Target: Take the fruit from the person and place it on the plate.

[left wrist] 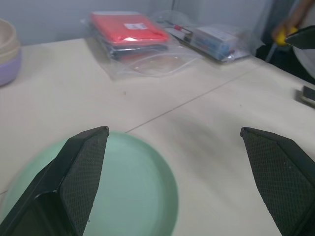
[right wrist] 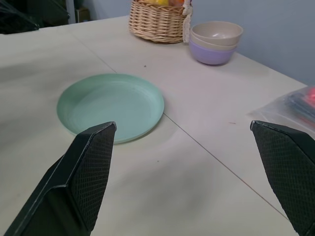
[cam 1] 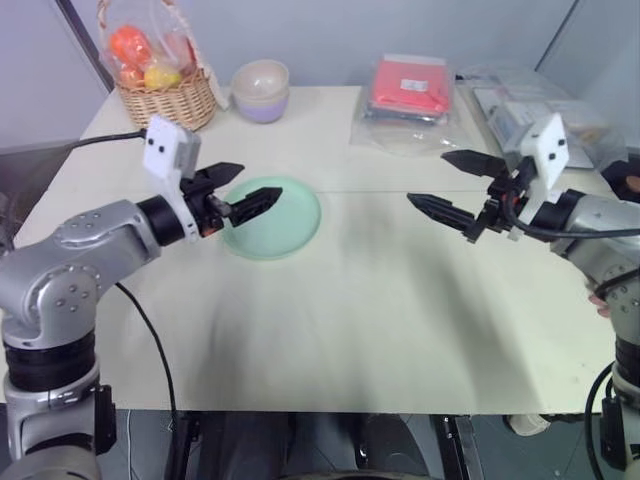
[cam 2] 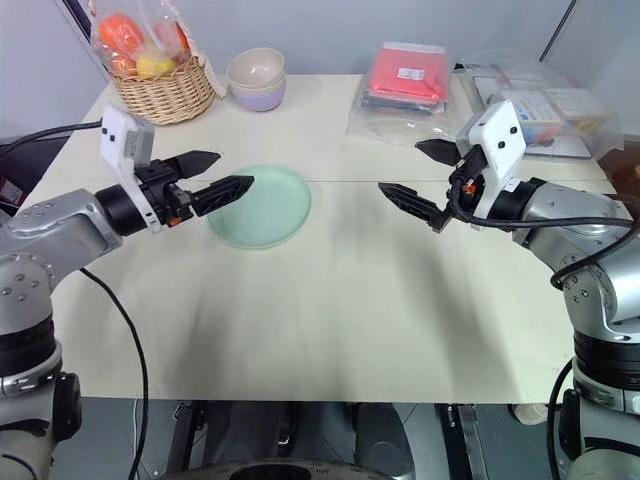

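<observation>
Plate (cam 2: 262, 205) on the table (cam 2: 340, 300) bare; both jaws apart, holding nothing; handover and placing both remain undone.

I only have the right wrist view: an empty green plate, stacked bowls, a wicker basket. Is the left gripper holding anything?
Observer: No. The left gripper is open and empty, level, by the plate rim.
Operator: Any fruit on offer yet?
Observer: The left wrist view shows something yellow past the table's far edge, by what looks like a hand; it is too blurred to be sure.
Operator: What's inside the wicker one?
Observer: The basket holds plastic-wrapped orange and yellow fruits.
</observation>
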